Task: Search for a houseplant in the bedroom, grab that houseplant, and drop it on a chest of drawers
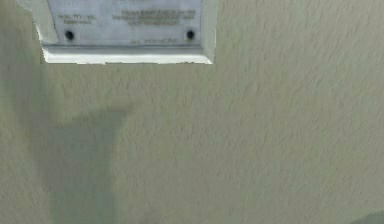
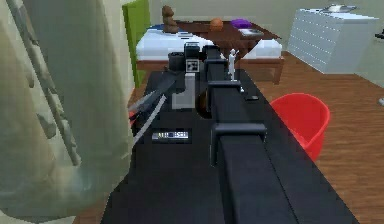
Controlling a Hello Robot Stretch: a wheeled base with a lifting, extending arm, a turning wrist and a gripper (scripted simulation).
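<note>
White chest of drawers [image 2: 322, 38], stacked drawer rows, sits at the arm side view's upper right, beyond the bed [image 2: 160, 42]. Pincer [image 2: 140, 120] beside the curtain [image 2: 50, 110]; can't tell its state or whether it's carrying anything.

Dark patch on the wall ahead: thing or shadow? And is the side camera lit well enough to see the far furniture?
Forward view: the grey patch on the beige wall is only a shadow, below the white plate. Arm side view: evenly lit, no glare; the bed and white chest of drawers read plainly, though the dark arm and pale curtain block the near part.
</note>
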